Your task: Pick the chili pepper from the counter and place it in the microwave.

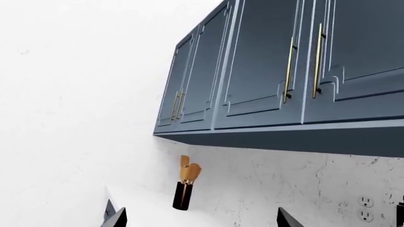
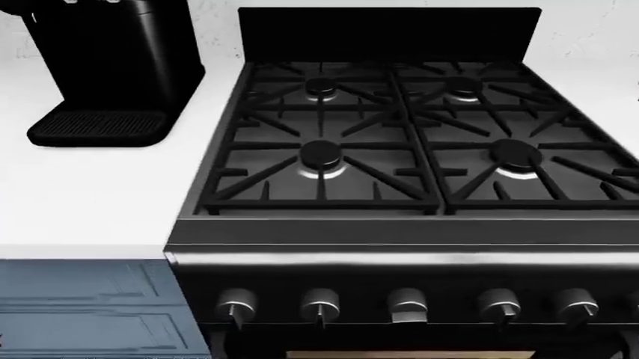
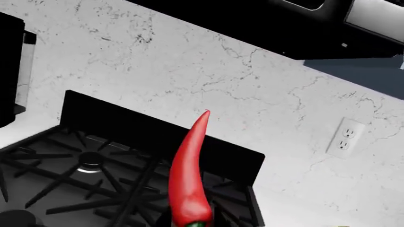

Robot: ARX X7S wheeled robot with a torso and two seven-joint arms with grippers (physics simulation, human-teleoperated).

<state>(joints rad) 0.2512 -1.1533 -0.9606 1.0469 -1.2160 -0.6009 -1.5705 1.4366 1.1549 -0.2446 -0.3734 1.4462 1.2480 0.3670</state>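
The chili pepper [image 3: 189,175], glossy red with its green stem at the frame's lower edge, stands up from my right gripper [image 3: 192,223] and hangs over the black gas stove [image 3: 82,184]. The fingers themselves are hidden behind the pepper. A black appliance with a silver front edge, which I take for the microwave [image 3: 296,33], hangs on the wall above the stove. My left gripper [image 1: 202,220] is open, its two dark fingertips [image 1: 117,218] wide apart with nothing between them. The white counter [image 2: 90,202] lies left of the stove. Neither gripper shows in the head view.
A black coffee machine [image 2: 110,67] stands on the counter left of the stove [image 2: 399,142]. The left wrist view faces blue upper cabinets [image 1: 284,71], a dark holder of wooden utensils [image 1: 183,191] and a wall outlet [image 1: 364,208]. Another outlet [image 3: 344,137] sits right of the stove.
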